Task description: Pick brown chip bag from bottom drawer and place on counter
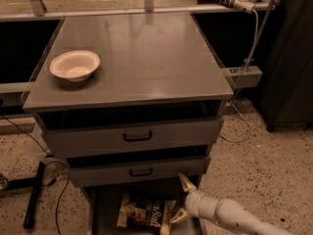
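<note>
Just right of the brown chip bag, your gripper hangs spread; the bag looks light and crinkly, so pinch its nearest edge

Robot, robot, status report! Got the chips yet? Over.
Gripper open, at right edge of brown chip bag. Bag lies in bottom drawer, not gripped. Nothing blocking.

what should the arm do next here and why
Probably ease the gripper a little further left and down, so its open fingers straddle the right edge of the chip bag, and then close. The bag lies flat in the pulled-out bottom drawer. The gripper sits just beside the bag with nothing held, so the lift to the counter can't start yet.
</note>
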Action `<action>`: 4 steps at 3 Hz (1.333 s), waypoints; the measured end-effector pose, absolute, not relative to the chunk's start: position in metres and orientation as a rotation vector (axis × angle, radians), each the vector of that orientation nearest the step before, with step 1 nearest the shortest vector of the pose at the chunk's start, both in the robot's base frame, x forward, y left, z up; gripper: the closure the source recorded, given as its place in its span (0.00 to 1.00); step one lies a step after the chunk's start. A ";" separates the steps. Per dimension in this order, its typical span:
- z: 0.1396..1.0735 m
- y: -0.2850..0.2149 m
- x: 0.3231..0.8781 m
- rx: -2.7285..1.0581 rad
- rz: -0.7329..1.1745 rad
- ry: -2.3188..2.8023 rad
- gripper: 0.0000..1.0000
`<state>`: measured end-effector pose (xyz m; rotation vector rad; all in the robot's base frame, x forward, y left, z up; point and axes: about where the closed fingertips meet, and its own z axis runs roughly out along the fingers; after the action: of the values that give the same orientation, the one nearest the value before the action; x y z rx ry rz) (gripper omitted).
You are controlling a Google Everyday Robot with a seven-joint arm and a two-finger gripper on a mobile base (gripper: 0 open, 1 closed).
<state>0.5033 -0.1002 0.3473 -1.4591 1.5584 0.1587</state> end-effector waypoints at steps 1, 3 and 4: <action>0.324 -0.086 0.495 -1.638 0.205 1.569 0.00; 0.288 -0.078 0.484 -1.784 0.263 1.602 0.00; 0.272 -0.072 0.482 -1.704 0.345 1.613 0.00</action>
<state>0.4817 -0.0725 0.2723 -1.7035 1.6134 0.3446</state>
